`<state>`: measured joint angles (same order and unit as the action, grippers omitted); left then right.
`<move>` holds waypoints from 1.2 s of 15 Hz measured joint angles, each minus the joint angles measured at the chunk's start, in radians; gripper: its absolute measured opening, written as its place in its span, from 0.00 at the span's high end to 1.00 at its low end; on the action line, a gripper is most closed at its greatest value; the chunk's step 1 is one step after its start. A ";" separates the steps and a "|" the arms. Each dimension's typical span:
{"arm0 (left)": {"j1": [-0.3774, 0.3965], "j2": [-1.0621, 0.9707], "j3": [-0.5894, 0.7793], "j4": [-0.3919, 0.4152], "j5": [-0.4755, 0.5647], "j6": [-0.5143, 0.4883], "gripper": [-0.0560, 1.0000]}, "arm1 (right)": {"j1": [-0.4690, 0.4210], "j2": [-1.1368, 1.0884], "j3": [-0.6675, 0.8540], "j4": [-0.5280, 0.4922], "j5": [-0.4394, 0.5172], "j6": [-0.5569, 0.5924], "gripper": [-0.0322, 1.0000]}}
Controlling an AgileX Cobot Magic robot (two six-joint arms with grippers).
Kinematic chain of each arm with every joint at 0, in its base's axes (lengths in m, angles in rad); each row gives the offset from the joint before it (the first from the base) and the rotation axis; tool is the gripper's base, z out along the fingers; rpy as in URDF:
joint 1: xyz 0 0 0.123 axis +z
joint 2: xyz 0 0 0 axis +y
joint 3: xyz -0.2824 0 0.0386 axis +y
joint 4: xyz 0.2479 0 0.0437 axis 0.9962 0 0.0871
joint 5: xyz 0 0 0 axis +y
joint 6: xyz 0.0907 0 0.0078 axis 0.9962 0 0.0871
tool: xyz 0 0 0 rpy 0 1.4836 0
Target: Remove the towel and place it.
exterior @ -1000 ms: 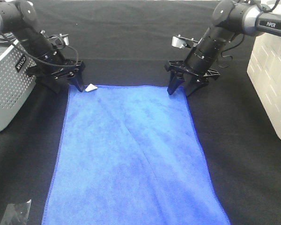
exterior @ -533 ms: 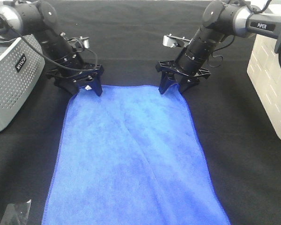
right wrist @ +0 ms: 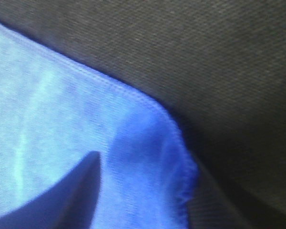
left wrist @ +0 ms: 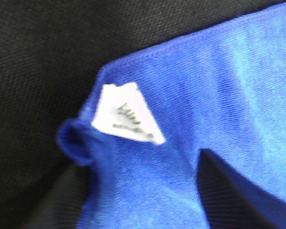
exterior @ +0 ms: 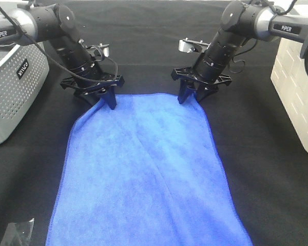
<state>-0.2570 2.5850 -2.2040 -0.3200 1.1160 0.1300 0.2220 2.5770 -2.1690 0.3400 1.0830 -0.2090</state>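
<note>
The royal-blue towel [exterior: 143, 169] lies spread flat on the black table, reaching from the near edge to the middle. My left gripper [exterior: 100, 100] is open and straddles the towel's far left corner, tips down on the table. The left wrist view shows that corner [left wrist: 181, 95] slightly bunched between the fingers, with the white tag [left wrist: 126, 119] on it. My right gripper [exterior: 191, 96] is open and straddles the far right corner. The right wrist view shows that corner [right wrist: 148, 143] rumpled between the fingers.
A grey perforated basket [exterior: 10, 97] stands at the left edge. A white basket [exterior: 297, 87] stands at the right edge. A small dark plastic scrap [exterior: 18, 233] lies at the near left. Black cloth [exterior: 143, 46] covers the table beyond the towel.
My left gripper has moved right onto the far left corner, covering the tag and nudging the corner inward. My right gripper shifted left onto the far right corner, then held.
</note>
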 joint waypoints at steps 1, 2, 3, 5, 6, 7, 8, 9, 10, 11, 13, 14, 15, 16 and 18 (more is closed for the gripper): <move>0.000 0.002 0.000 0.010 0.000 0.000 0.61 | 0.000 0.002 0.000 -0.008 0.000 0.006 0.57; 0.000 0.002 0.000 0.012 0.000 0.001 0.72 | 0.000 0.003 0.000 -0.014 -0.001 0.008 0.68; -0.001 0.003 0.000 0.012 0.000 0.007 0.81 | 0.000 0.004 0.000 -0.024 -0.001 0.011 0.80; -0.002 0.003 0.000 0.026 0.000 0.041 0.92 | 0.001 0.005 0.000 -0.049 -0.001 0.013 0.94; -0.004 0.003 0.000 0.035 0.000 0.058 0.93 | 0.003 0.005 0.000 -0.067 -0.003 0.013 0.94; -0.005 0.002 0.000 0.044 -0.003 0.082 0.93 | 0.006 0.002 0.000 -0.091 -0.008 0.013 0.94; -0.005 0.002 -0.007 0.046 -0.003 0.092 0.93 | 0.007 -0.005 0.000 -0.129 -0.025 0.013 0.94; -0.005 0.002 -0.014 0.047 -0.003 0.095 0.93 | 0.007 -0.008 0.000 -0.167 -0.050 0.013 0.94; -0.005 0.005 -0.041 0.053 -0.016 0.098 0.93 | 0.007 -0.012 -0.007 -0.203 -0.070 0.011 0.94; -0.005 0.005 -0.064 0.053 -0.020 0.099 0.93 | 0.007 -0.016 -0.030 -0.238 -0.075 0.003 0.94; -0.005 0.005 -0.104 0.053 -0.026 0.100 0.93 | 0.007 -0.021 -0.093 -0.283 -0.091 -0.004 0.94; -0.005 0.005 -0.123 0.053 -0.037 0.101 0.93 | 0.007 -0.023 -0.129 -0.304 -0.096 -0.005 0.94; -0.005 0.005 -0.135 0.053 -0.056 0.108 0.93 | 0.007 -0.026 -0.158 -0.327 -0.096 -0.005 0.94; -0.005 0.005 -0.146 0.053 -0.081 0.127 0.93 | 0.007 -0.026 -0.181 -0.352 -0.100 -0.005 0.94; -0.006 0.005 -0.163 0.053 -0.151 0.159 0.93 | 0.007 -0.026 -0.197 -0.401 -0.122 -0.005 0.94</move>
<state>-0.2630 2.5900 -2.3670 -0.2670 0.9650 0.2890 0.2290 2.5510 -2.3660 -0.0610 0.9610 -0.2140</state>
